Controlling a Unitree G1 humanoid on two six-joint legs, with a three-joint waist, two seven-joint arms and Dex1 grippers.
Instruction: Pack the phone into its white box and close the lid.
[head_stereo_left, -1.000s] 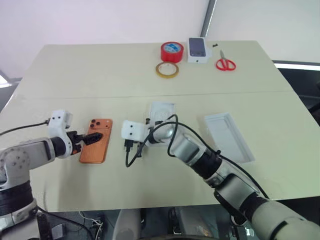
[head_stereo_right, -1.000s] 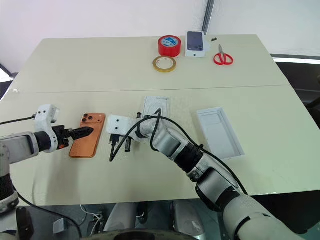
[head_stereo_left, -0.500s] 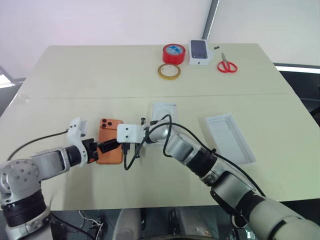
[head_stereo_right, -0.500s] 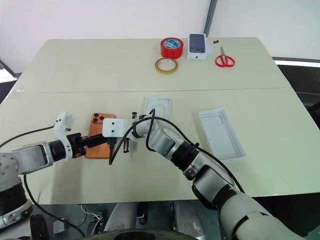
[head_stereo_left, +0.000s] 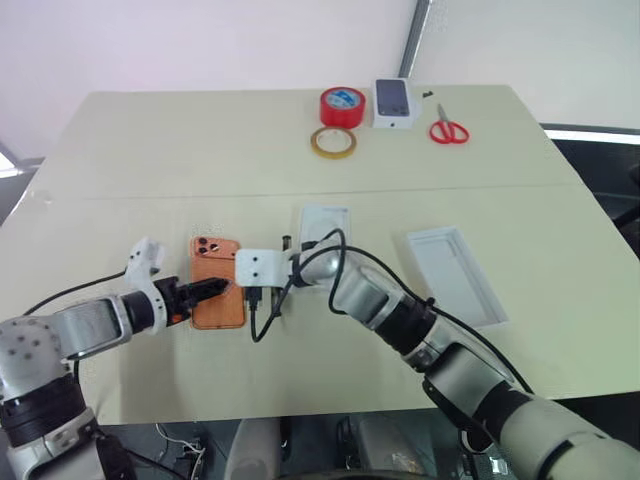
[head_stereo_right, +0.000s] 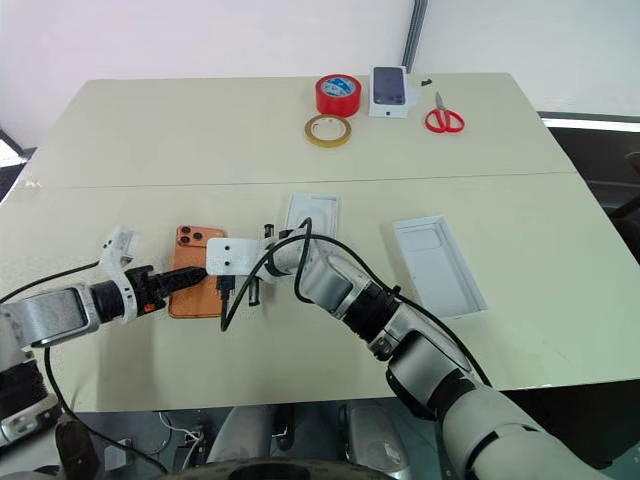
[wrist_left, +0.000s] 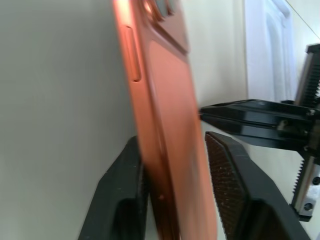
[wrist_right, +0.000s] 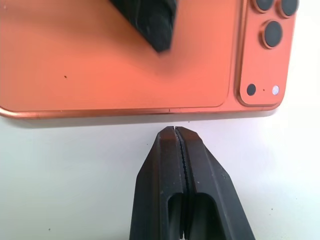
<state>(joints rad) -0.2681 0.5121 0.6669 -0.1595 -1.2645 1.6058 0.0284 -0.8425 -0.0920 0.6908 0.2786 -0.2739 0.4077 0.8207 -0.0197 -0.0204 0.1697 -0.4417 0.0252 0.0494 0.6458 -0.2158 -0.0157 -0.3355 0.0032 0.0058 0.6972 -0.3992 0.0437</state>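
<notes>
A shallow white rectangular box tray (head_stereo_left: 456, 274) lies on the right half of a pale beige table (head_stereo_left: 180, 150), open side up, with nothing inside it. A flat white insert with an oval recess (head_stereo_left: 324, 224) lies near the table's middle, also bare. At the far edge stand a small white carton printed with a dark phone picture (head_stereo_left: 394, 102), a red roll of tape (head_stereo_left: 343, 106), a thinner tan tape ring (head_stereo_left: 333, 142) and red-handled scissors (head_stereo_left: 449, 130).

The orange smartphone with rounded corners (head_stereo_left: 217, 291) rests left of centre, well apart from the tray, back up, its three dark lenses at the far end.

The left gripper (head_stereo_left: 212, 288) reaches in from the phone's left side. Its left wrist view shows one black finger (wrist_left: 125, 200) under the phone's near edge and the other ribbed finger above the orange back, so the jaws bracket the phone's thickness, partly closed around it; that edge looks raised off the table.

The right gripper (wrist_right: 174, 134) points at the phone's right long edge. Its right wrist view shows its two fingers pressed together, tips just beside the edge, with a thin strip of table between.

The head views show the whole table layout; the right wrist view shows the left gripper's dark fingertip lying on the orange back.
</notes>
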